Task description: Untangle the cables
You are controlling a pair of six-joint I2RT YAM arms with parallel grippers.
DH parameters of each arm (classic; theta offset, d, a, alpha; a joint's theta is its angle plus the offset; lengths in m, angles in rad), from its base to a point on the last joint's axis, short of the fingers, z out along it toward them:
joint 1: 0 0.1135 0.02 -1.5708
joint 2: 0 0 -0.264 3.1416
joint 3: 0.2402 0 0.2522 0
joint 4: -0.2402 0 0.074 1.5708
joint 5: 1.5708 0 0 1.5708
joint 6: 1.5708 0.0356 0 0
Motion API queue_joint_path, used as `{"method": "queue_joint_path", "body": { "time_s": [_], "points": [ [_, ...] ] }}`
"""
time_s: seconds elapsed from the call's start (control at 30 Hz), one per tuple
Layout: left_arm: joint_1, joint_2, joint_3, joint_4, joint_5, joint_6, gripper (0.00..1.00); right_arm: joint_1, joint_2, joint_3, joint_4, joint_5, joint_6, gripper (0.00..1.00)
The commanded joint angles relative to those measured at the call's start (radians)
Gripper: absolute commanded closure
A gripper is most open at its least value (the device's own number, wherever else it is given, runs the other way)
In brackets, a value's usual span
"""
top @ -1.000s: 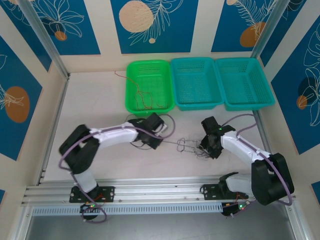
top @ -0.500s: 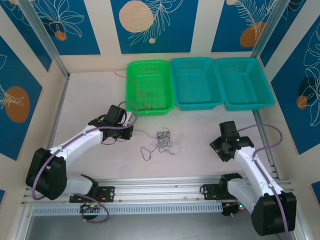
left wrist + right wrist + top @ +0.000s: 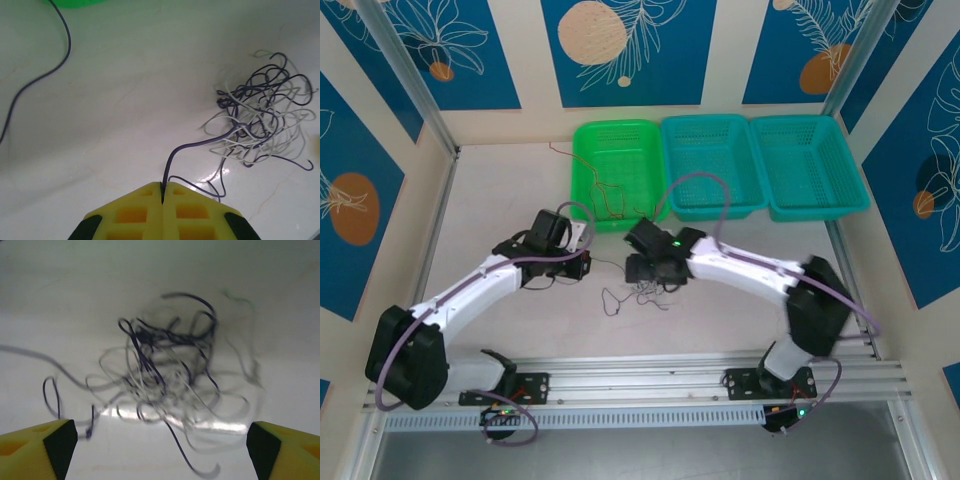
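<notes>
One dark cable (image 3: 190,145) — pinched in left tool (image 3: 162,186) (wrist close-up).

- Along the white table's (image 3: 500,200) far edge you have a green plastic mesh basket (image 3: 620,150), a teal plastic mesh basket (image 3: 713,165) right of it, and a second teal mesh basket (image 3: 807,165) rightmost.
- Thin reddish wires (image 3: 610,200) lie in the green basket.
- The tangle of thin dark and whitish cables (image 3: 645,292) lies mid-table, before the green basket, with the left gripper (image 3: 582,268) to its left and the right gripper (image 3: 645,270) over its far side.

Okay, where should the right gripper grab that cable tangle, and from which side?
Probably the dense dark knot in the middle of the tangle, from straight above: it lies flat on the table, the open right gripper hangs over it, and the left gripper pinches one dark strand.
</notes>
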Motion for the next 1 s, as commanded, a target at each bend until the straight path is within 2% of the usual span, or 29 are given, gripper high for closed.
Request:
{"method": "queue_joint_path", "body": {
  "time_s": [0.0, 0.1, 0.27, 0.33, 0.4, 0.6, 0.7, 0.77, 0.9, 0.97],
  "points": [
    [-0.013, -0.055, 0.004, -0.027, 0.002, -0.020, 1.00, -0.010, 0.135, 0.070, -0.088, 0.061, 0.059, 0.11],
    [-0.013, -0.093, 0.004, -0.060, -0.049, -0.037, 1.00, -0.021, 0.213, 0.074, -0.069, 0.084, 0.085, 0.15],
    [-0.006, -0.174, 0.006, -0.141, -0.217, -0.082, 1.00, -0.103, 0.211, -0.055, -0.033, 0.064, 0.174, 0.52],
    [0.010, -0.210, 0.005, -0.180, -0.299, -0.114, 1.00, -0.137, 0.157, -0.129, -0.045, 0.086, 0.214, 0.62],
    [0.032, -0.247, -0.005, -0.207, -0.356, -0.139, 1.00, -0.176, 0.081, -0.209, -0.054, 0.110, 0.244, 0.67],
    [0.168, -0.358, -0.058, -0.230, -0.362, -0.197, 1.00, -0.441, -0.234, -0.472, -0.077, 0.093, 0.326, 0.70],
    [0.225, -0.393, -0.074, -0.232, -0.336, -0.205, 1.00, -0.589, -0.409, -0.568, -0.059, 0.071, 0.293, 0.69],
    [0.234, -0.399, -0.082, -0.204, -0.266, -0.191, 1.00, -0.661, -0.499, -0.614, -0.010, 0.038, 0.230, 0.69],
    [0.233, -0.388, -0.096, -0.120, -0.116, -0.176, 1.00, -0.665, -0.528, -0.616, 0.031, -0.023, 0.131, 0.66],
    [0.232, -0.389, -0.104, -0.055, -0.012, -0.174, 1.00, -0.628, -0.504, -0.595, 0.065, -0.114, 0.058, 0.52]
  ]
}}
